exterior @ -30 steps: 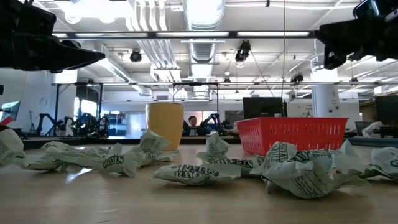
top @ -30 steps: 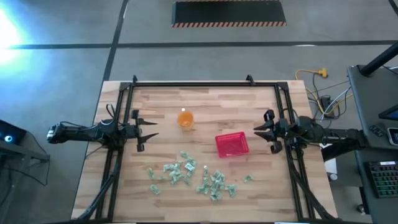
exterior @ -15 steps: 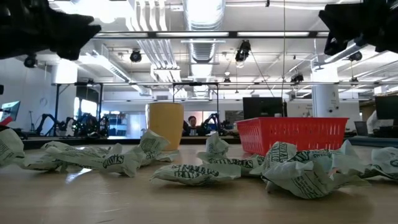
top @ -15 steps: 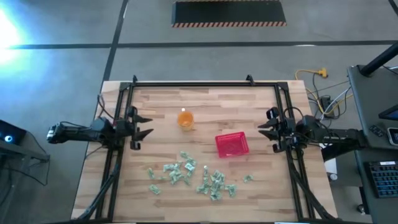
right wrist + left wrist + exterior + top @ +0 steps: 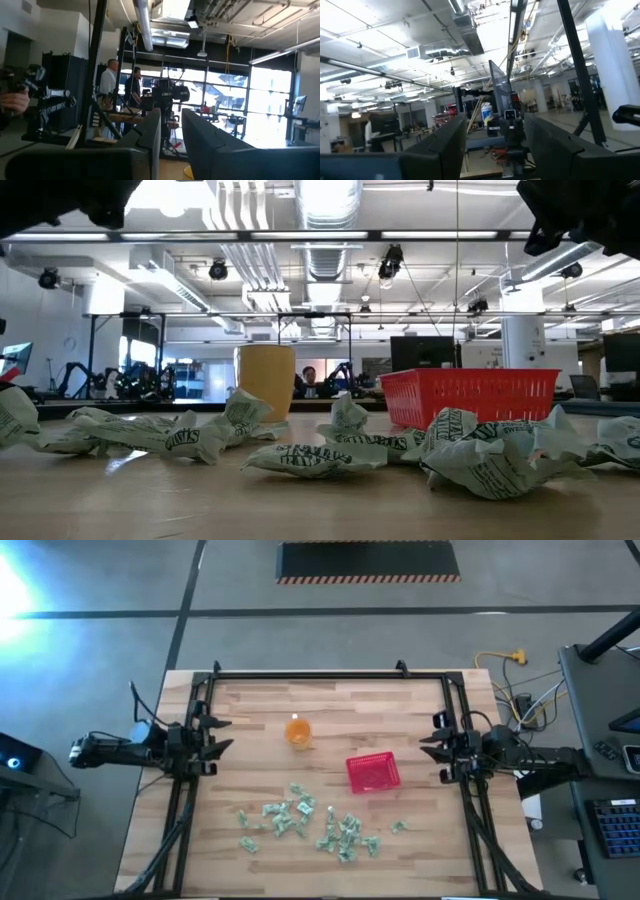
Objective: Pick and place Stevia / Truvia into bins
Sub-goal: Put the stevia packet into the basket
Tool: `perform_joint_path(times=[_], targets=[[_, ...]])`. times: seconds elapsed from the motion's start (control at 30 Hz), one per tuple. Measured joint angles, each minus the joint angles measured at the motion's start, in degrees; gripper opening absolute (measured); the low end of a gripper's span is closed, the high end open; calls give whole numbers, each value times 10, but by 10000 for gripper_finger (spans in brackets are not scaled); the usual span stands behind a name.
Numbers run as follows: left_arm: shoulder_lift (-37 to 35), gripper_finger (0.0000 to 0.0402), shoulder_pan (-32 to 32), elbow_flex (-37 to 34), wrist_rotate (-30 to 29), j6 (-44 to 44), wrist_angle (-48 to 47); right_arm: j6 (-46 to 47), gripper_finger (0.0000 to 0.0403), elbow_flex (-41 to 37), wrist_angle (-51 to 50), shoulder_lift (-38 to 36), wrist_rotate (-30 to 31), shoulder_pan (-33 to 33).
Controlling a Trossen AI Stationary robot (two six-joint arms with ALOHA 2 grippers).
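Observation:
Several crumpled green-and-white Stevia / Truvia packets [image 5: 300,818] lie loose on the wooden table near its front edge, and show close up in the low view [image 5: 310,455]. The red latticed bin [image 5: 372,772] stands on the table right of centre, behind the packets [image 5: 470,395]. My left gripper [image 5: 224,735] hangs open above the table's left side, pointing slightly upward, with nothing between its fingers [image 5: 496,120]. My right gripper [image 5: 424,745] hangs above the right side, also tipped upward. Its fingers stand a little apart with nothing between them [image 5: 171,112].
A translucent orange cup [image 5: 298,730] stands behind the packets, left of the bin [image 5: 266,375]. A black frame [image 5: 330,675] runs along the table's far, left and right edges. People stand in the room beyond the table [image 5: 110,80].
My left gripper has risen and drawn back toward the table's left edge, tipping its fingers upward; it stays open. My right gripper has tipped upward and rolled a little at the right edge. Packets, bin and cup have kept still.

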Motion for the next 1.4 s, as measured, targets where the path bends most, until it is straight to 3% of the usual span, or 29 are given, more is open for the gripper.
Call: perform_joint_path(times=[0.47, 0.73, 0.9, 1.17, 1.4], targets=[[149, 183, 0, 56, 9, -21, -36, -7, 68, 6, 0, 6, 0, 0], [264, 183, 0, 108, 9, -26, -36, -74, 68, 90, -7, 67, 0, 0], [303, 183, 0, 135, 9, -21, -29, -62, 68, 191, -167, 150, 8, 0], [340, 183, 0, 134, 9, -34, -75, 22, 68, 336, -459, 343, 17, 8], [372, 183, -6, 134, 9, -85, -104, 77, 68, 393, -556, 487, 16, 94]])
